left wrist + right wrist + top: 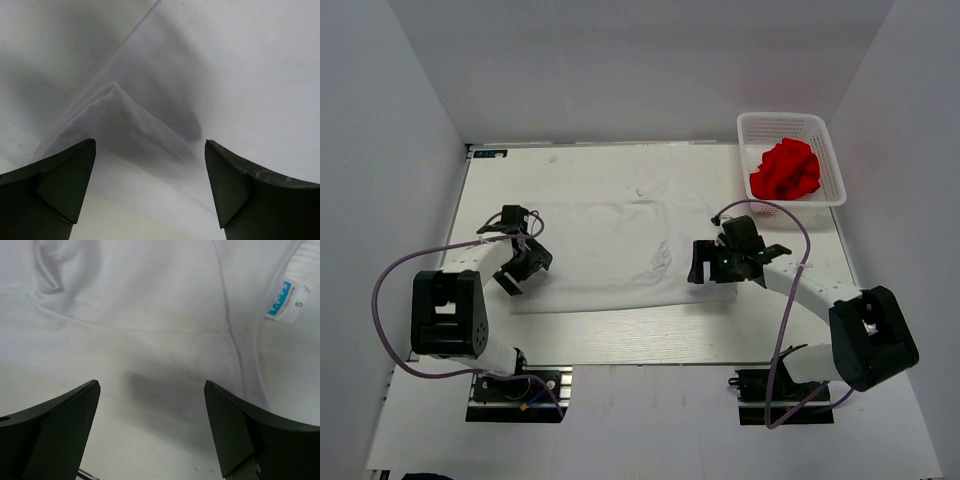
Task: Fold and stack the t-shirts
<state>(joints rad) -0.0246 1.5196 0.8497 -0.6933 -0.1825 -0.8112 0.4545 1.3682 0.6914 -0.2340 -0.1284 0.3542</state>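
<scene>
Top external: we hold left end effector [523,268] and right end effector [708,270] wide, empty, over opposite ends of the white t-shirt [610,250] lying left-right.

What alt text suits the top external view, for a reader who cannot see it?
A plain white cloth t-shirt lies spread on the pale table, the open left gripper and open right gripper over its ends. A crumpled bright red cloth t-shirt sits in a white plastic mesh basket at the far right corner.
</scene>
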